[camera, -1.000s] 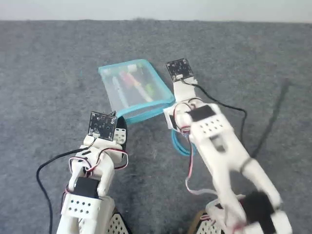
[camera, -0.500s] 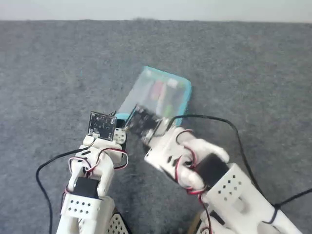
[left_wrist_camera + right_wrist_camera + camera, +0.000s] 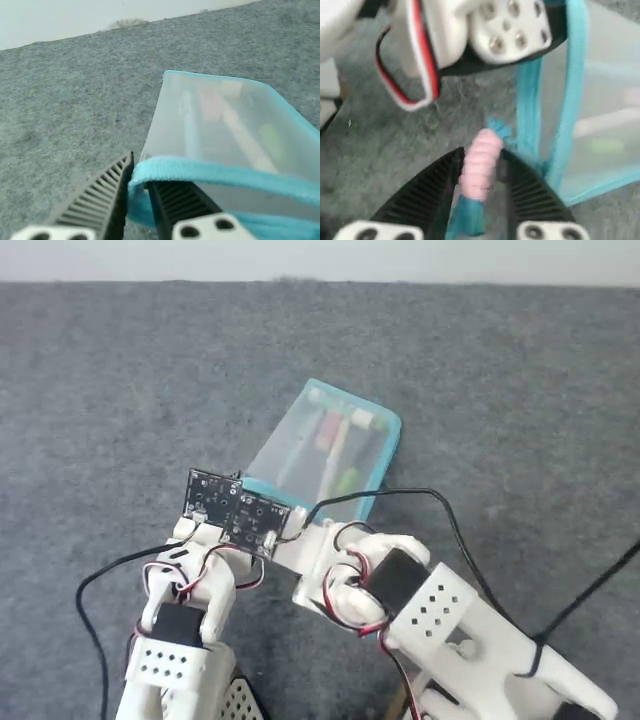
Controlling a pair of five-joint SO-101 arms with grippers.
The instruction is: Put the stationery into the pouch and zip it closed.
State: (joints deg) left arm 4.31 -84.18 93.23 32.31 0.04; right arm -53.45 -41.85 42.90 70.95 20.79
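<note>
**Pouch [image 3: 330,445]: zip drawn across within the last second, nearly closed by the look of it.**
Your right gripper [image 3: 482,152], jaws opening around the pink zip pull [image 3: 477,175], has swung in beside the left gripper [image 3: 140,172], whose jaws pinch the pouch's teal corner. The pouch has turned on the grey surface [image 3: 120,370] with the stationery [image 3: 338,435] inside. The left wrist crowds the remaining travel.

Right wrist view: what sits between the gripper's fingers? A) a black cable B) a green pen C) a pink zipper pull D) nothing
C: the right gripper is opening around the pink pull, beside the pouch and its teal edge.
</note>
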